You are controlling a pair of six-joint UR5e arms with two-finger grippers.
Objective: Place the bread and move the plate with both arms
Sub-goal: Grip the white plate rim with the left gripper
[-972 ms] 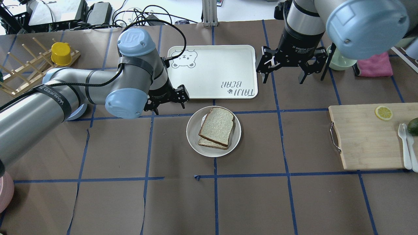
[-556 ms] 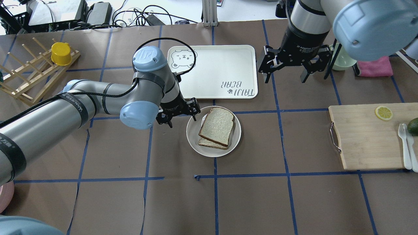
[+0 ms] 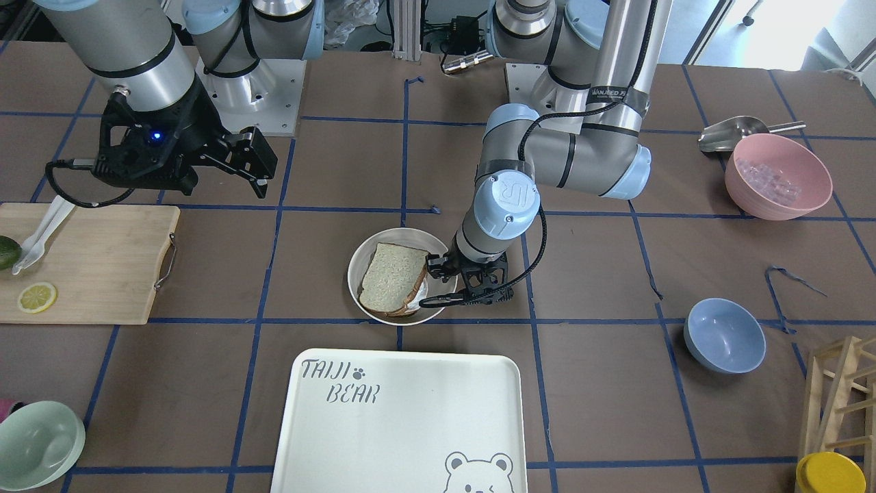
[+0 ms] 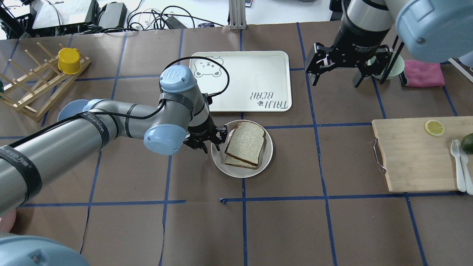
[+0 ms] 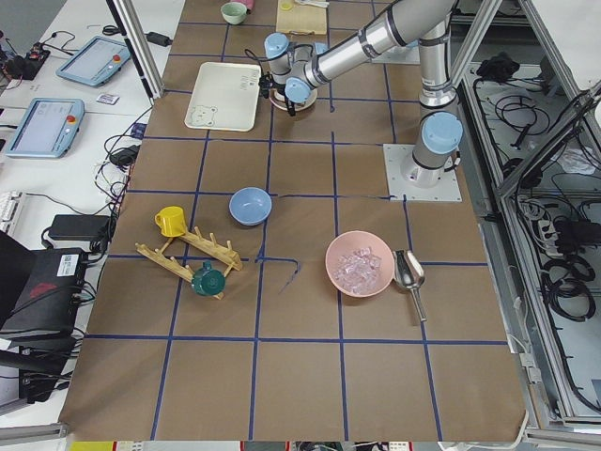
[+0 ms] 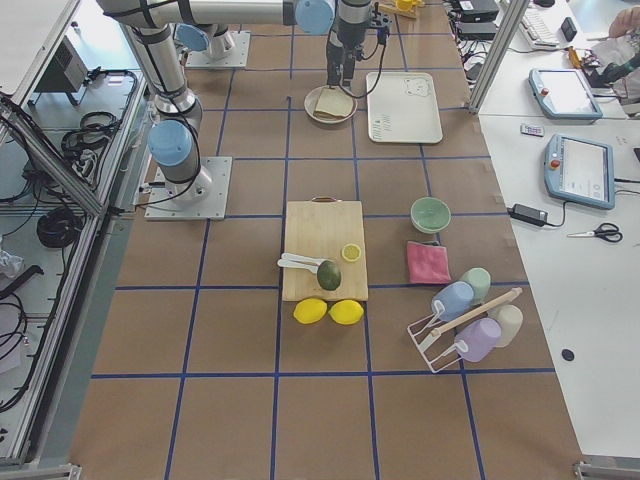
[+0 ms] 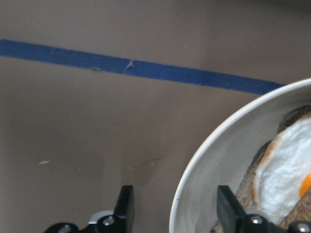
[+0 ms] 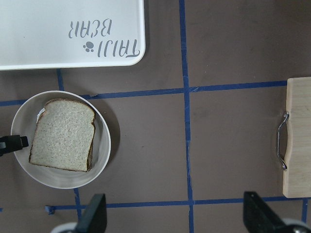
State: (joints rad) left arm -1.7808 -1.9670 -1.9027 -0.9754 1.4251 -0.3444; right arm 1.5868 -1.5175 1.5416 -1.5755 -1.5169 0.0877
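The plain bread [image 4: 246, 142] lies on top of an egg-topped slice [image 4: 236, 162] in the cream-white plate [image 4: 218, 159]. The fried egg [image 7: 282, 170] shows in the left wrist view. My left gripper [image 4: 211, 142] is open and low at the plate's left rim [image 7: 187, 194], with one finger outside the rim and one inside. My right gripper [image 4: 337, 79] is open and empty, high up, right of the tray and far from the plate. From there it sees the bread [image 8: 60, 134] and the plate [image 8: 104, 145].
The white TAIJI BEAR tray [image 4: 240, 79] lies just behind the plate. A wooden cutting board [image 4: 414, 155] with a lemon slice, cutlery and an avocado is at the right. A pale-green bowl [image 4: 391, 64], a blue bowl [image 3: 724, 335] and a rack with a yellow cup [image 4: 69, 61] stand around.
My left gripper has moved right and nearer, from beside the tray to the plate's left rim. My right gripper has drifted right and away from the tray. Bread and plate have not moved.
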